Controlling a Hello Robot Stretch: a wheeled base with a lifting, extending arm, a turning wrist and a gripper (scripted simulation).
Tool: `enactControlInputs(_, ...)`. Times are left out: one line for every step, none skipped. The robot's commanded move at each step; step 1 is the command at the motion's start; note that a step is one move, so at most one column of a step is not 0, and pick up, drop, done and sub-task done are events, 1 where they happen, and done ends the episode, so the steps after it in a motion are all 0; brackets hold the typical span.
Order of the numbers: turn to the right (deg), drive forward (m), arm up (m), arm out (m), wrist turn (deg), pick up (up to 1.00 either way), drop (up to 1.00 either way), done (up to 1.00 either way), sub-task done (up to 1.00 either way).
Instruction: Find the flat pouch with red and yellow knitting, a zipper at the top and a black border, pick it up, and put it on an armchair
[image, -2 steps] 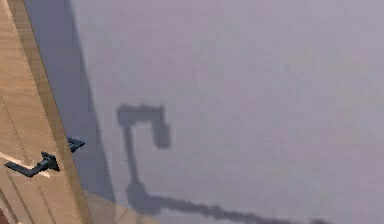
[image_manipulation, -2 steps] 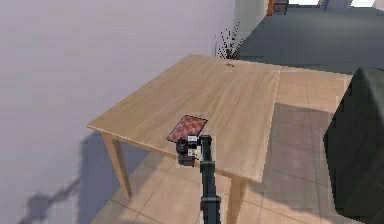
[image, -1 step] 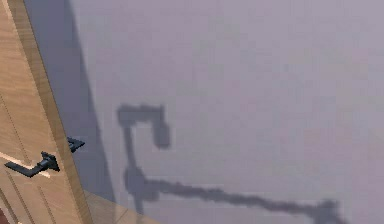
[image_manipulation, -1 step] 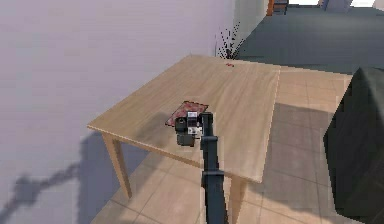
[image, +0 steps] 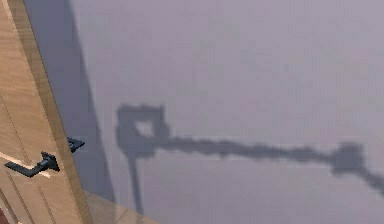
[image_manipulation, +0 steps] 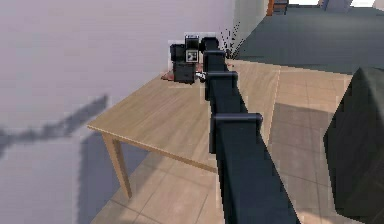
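My arm (image_manipulation: 235, 130) reaches across a light wooden table (image_manipulation: 140, 118) toward twelve o'clock in the arm side view, where my gripper (image_manipulation: 176, 70) shows at a small reddish blob (image_manipulation: 168, 74) on the tabletop, too small to call the pouch; I cannot tell whether the gripper holds anything. A dark bulky shape (image_manipulation: 362, 140) stands at three o'clock
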Motion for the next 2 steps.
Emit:
enactControlInputs(0.0,0.0,0.0,0.0,-45.0,0.0,0.0,0.0,0.0)
enactControlInputs(0.0,0.0,0.0,0.0,-45.0,0.0,0.0,0.0,0.0)
